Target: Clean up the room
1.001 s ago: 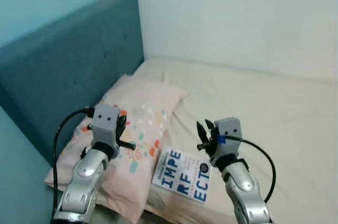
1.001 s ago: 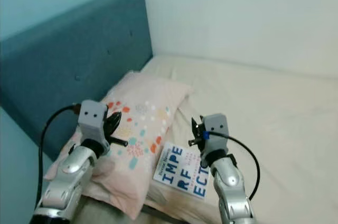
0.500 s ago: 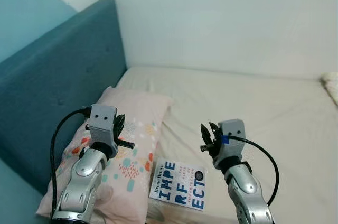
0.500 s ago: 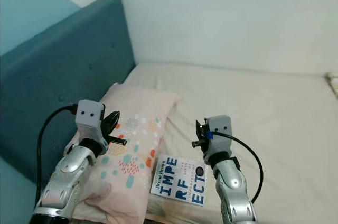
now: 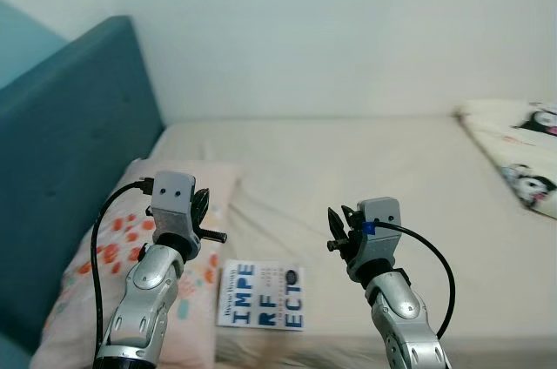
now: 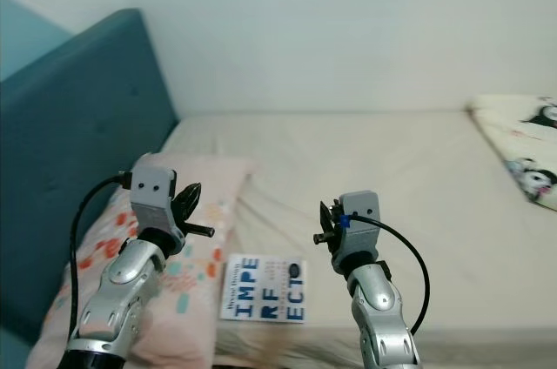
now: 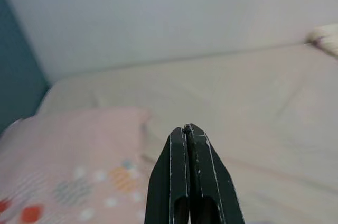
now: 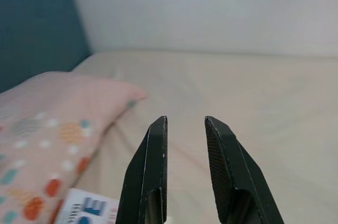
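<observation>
Two claws are held raised over a bed (image 5: 392,169) with a book near its front edge.

From the left: a teal headboard (image 5: 61,151) is seen, then a pink spotted pillow (image 5: 96,273), over which the left claw (image 7: 188,131) is held with its fingers pressed together. A white book (image 5: 261,295) with blue lettering is laid just beside the pillow. The right claw (image 8: 185,123) is held with fingers apart, gripping nothing. A panda-print cover (image 5: 518,156) is seen far right.

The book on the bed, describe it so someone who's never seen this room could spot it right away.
Start at the beige bed with the teal padded headboard. Near its front edge, just beside the pink dotted pillow, lies a flat white paperback book. Its large blue block letters set it apart from the soft bedding around it.
</observation>
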Tool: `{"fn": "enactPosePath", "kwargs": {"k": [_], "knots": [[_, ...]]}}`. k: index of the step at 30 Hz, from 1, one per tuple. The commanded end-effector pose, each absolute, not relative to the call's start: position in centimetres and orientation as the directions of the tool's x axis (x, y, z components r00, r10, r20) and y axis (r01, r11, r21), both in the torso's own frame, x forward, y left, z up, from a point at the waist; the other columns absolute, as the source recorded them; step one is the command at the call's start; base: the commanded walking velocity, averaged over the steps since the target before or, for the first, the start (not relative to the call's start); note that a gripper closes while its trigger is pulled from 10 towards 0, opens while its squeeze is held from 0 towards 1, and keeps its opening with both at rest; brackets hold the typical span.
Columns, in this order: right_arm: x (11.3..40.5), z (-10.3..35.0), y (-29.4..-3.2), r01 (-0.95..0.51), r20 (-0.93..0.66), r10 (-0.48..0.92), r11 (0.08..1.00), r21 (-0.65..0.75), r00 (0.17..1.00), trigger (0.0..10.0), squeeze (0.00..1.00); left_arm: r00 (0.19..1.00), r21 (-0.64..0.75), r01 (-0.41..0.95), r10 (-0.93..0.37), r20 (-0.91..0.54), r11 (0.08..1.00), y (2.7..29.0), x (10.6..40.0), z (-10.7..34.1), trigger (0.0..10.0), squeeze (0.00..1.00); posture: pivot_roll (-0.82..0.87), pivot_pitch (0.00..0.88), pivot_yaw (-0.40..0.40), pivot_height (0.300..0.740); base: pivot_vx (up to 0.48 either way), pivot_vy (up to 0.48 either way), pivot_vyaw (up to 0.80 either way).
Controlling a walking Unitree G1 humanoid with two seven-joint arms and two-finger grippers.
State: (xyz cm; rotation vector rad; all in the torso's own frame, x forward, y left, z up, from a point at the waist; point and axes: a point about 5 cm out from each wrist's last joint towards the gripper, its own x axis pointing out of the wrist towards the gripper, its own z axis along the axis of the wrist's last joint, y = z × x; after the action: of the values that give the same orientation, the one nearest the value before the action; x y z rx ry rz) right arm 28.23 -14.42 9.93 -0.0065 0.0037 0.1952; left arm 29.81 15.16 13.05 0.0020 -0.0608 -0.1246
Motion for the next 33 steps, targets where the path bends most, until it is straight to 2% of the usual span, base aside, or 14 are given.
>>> {"fn": "enactPosePath", "kwargs": {"k": [1,15,18,25,33], "knots": [[28.11,9.83,-14.05,-0.211,-0.010,0.211,0.977,0.000,0.977,10.0,0.00,0.993,-0.020,0.108,-0.107,0.059,0.994,15.42,29.56,12.92,10.0,0.00,-0.02,0.000,0.000,0.740,0.000,0.000,0.00],[28.29,9.66,-14.29,-0.186,-0.028,0.187,0.982,0.018,0.982,10.0,0.00,0.993,-0.035,0.113,-0.112,0.043,0.993,15.17,29.82,12.82,10.0,0.00,-0.03,0.000,0.001,0.740,0.000,0.000,0.00],[28.27,9.69,-14.34,-0.183,-0.032,0.183,0.983,0.000,0.983,10.0,0.00,0.993,-0.038,0.113,-0.111,0.046,0.993,15.18,29.88,12.95,10.0,0.00,-0.03,0.000,0.000,0.740,0.000,-0.480,0.00],[28.30,9.70,-14.19,-0.179,-0.035,0.179,0.984,-0.005,0.983,10.0,0.00,0.994,-0.069,0.104,-0.101,0.045,0.992,15.08,29.92,13.04,10.0,0.00,-0.03,0.000,0.000,0.740,0.000,-0.480,0.80],[28.17,9.88,-13.81,-0.194,-0.036,0.194,0.981,0.002,0.980,10.0,0.00,0.994,-0.080,0.104,-0.101,0.037,0.991,14.98,30.11,12.91,10.0,0.00,-0.03,0.000,-0.002,0.740,0.000,0.000,0.00]]}}
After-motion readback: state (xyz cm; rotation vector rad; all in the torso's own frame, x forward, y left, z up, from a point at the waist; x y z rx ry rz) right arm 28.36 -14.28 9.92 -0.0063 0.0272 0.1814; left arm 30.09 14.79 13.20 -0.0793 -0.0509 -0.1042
